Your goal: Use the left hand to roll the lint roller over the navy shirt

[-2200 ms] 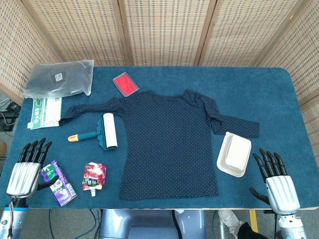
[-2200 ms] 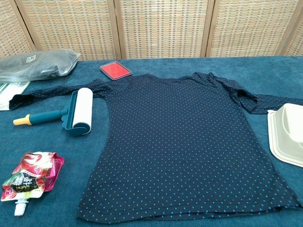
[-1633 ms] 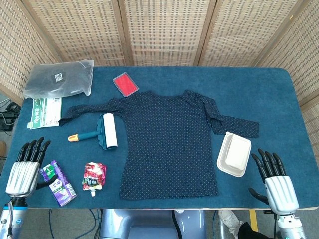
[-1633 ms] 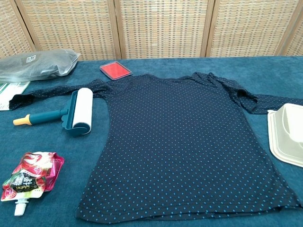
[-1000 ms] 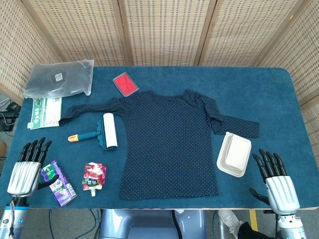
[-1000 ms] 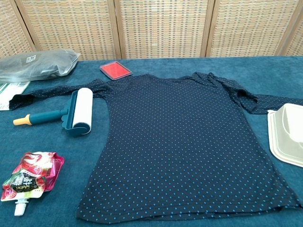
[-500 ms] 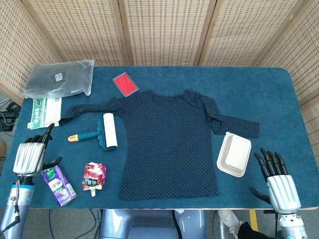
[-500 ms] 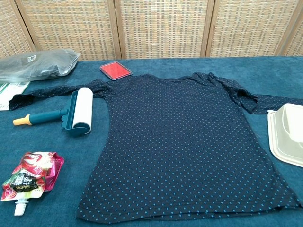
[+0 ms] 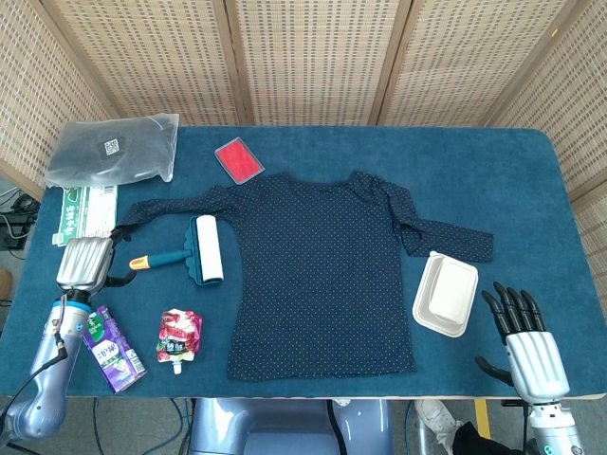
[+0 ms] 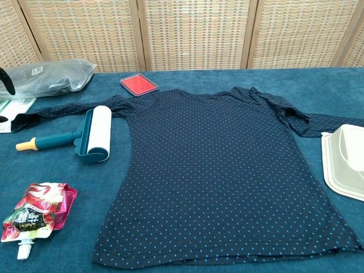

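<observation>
One navy shirt [image 9: 322,275] lies flat mid-table on the blue cloth [image 9: 531,190], both sleeves spread out. One lint roller [image 9: 194,250] sits just left of the shirt body, below the left sleeve: white roll toward the shirt, teal handle with an orange tip pointing left. Nothing is touching it.

Left hand [image 9: 83,260] is above the table just left of the roller's orange tip, back of hand to the head camera, holding nothing. Fingers are mostly hidden behind the palm, so can't tell if they are spread or curled. Chest view only catches two dark fingertips at the far left edge.

Right hand [image 9: 527,343] is held above the near right corner, fingers straight and apart, empty, head view only.

Other items, one each: grey plastic bag [image 9: 114,149] far left, green-white packet [image 9: 83,212] in front of it, red flat case [image 9: 238,159] near the collar, white clamshell box [image 9: 446,294] touching the right sleeve cuff, purple carton [image 9: 110,347] and red spouted pouch [image 9: 178,336] near front left.
</observation>
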### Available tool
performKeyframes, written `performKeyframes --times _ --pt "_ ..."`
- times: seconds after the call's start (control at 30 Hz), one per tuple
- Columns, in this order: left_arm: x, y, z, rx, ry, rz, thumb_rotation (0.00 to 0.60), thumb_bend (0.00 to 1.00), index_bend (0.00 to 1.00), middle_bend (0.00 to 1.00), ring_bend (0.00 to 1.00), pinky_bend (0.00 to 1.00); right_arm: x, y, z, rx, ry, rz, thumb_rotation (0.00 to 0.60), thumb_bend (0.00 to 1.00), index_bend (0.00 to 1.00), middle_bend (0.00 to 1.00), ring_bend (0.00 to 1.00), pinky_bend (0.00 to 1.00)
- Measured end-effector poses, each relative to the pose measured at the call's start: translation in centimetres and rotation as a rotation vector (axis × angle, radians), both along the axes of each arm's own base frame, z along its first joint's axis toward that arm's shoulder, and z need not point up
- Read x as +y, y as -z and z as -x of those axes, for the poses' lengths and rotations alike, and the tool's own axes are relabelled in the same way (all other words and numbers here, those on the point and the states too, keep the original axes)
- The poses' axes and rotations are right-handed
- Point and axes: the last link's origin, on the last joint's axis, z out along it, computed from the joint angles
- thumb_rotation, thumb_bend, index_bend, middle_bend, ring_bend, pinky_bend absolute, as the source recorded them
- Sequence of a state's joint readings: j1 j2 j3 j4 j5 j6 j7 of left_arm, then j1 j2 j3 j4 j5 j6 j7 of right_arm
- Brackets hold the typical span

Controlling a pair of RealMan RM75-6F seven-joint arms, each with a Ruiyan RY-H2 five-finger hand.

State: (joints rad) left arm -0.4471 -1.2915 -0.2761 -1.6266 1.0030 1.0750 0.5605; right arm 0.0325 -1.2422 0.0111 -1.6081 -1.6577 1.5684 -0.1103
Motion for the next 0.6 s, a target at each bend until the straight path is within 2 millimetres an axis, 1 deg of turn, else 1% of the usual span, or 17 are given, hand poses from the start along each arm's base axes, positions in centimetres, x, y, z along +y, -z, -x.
performKeyframes --times 0.13,0.2,0.27,0.33,0.6 --pt "2.2 0.9 0.1 0.038 -0.025 0.024 0.6 0.23 0.36 0.88 0.73 0.69 -0.1 0.1 0.2 0.005 0.009 -0.001 0.6 0.12 0.0 0.0 0.0 0.0" --pt "2.9 1.4 0.2 0.048 -0.039 0.041 0.6 0.26 0.36 0.88 0.73 0.69 -0.2 0.2 0.4 0.01 0.015 -0.003 0.6 0.12 0.0 0.0 0.0 0.0" --pt "3.7 2.2 0.4 0.057 -0.057 0.067 0.6 0.28 0.36 0.88 0.73 0.69 -0.4 0.4 0.6 0.016 0.023 -0.005 0.6 0.12 0.0 0.0 0.0 0.0" --pt "4.5 3.2 0.5 0.064 -0.08 0.09 0.6 0.28 0.36 0.88 0.73 0.69 -0.4 0.5 0.7 0.019 0.026 -0.005 0.6 0.12 0.0 0.0 0.0 0.0" --pt "5.7 5.5 0.6 0.079 -0.113 0.138 0.6 0.28 0.36 0.88 0.73 0.69 -0.6 0.6 0.9 0.023 0.029 -0.003 0.6 0.12 0.0 0.0 0.0 0.0"
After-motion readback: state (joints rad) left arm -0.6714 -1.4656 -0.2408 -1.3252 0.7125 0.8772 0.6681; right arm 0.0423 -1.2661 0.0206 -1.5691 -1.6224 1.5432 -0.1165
